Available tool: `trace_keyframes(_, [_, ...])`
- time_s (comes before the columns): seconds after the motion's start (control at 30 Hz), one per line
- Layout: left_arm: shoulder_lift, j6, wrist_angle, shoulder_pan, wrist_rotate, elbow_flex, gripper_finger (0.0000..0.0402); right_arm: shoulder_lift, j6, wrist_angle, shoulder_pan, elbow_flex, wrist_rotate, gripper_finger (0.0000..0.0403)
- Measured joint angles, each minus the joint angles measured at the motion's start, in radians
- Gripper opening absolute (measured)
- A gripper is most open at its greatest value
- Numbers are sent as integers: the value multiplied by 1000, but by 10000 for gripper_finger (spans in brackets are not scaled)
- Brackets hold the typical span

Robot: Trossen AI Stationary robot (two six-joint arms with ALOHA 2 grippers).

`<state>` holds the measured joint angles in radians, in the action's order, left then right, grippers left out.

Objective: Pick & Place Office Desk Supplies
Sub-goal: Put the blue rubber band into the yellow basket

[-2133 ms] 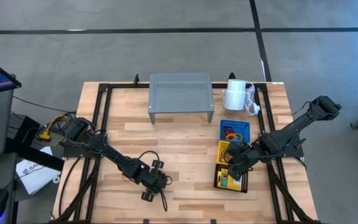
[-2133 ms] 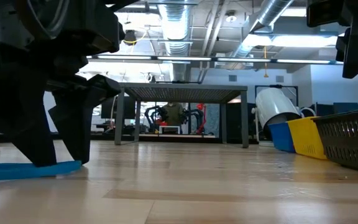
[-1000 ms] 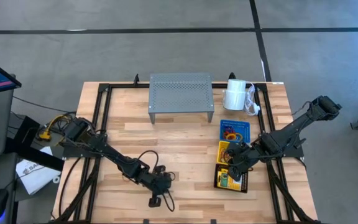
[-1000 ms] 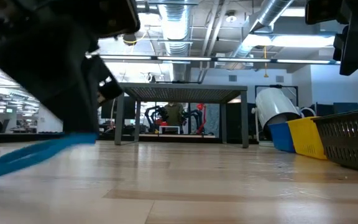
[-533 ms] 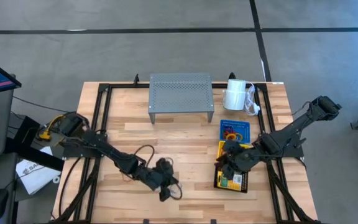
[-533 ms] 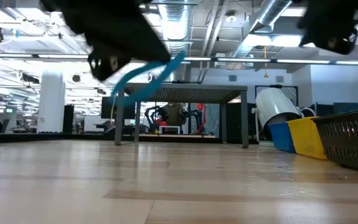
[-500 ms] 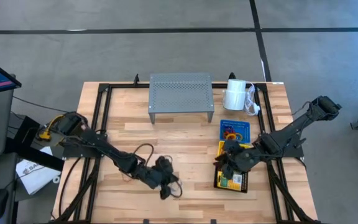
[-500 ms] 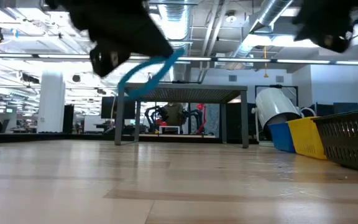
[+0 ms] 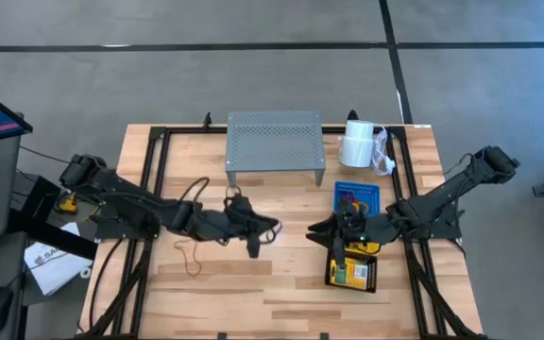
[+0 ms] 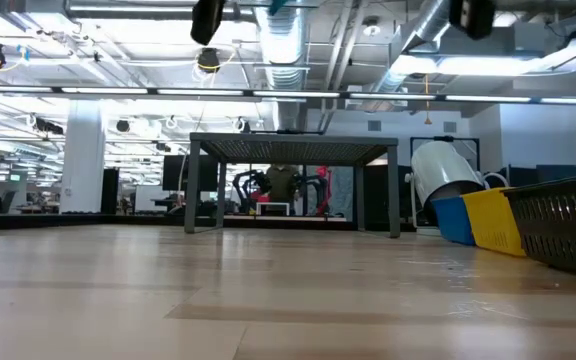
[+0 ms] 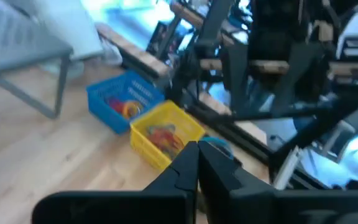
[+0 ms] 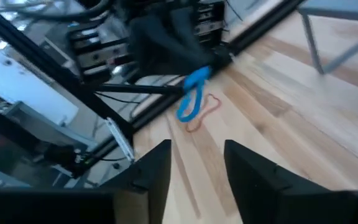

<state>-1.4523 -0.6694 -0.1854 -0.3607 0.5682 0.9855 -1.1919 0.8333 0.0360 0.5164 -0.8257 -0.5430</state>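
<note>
Blue loop (image 12: 191,99) pinched in clenched left hand (image 9: 270,227); carry toward 3 o'clock, release once right hand grips it; right hand (image 9: 315,229) open, empty

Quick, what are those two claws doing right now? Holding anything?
Left gripper: closed on a blue loop, lifted over the table.
Right gripper: open, holding nothing, near the yellow basket.

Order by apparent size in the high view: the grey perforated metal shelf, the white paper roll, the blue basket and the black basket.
1. Grey perforated metal shelf, clearly largest.
2. Blue basket and black basket: similar, both partly covered by the right arm, so not ranked.
3. White paper roll, smallest, only narrowly.
</note>
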Motion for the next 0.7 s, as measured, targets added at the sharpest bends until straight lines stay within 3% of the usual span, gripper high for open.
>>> trace_keyframes(0.33, [3,115,-222,55,-26,0,0,0,-22,140,-52,0,18,234])
trace_keyframes(0.7, [3,114,-327,58,-49,0,0,-36,-30,222,-102,0,19,234])
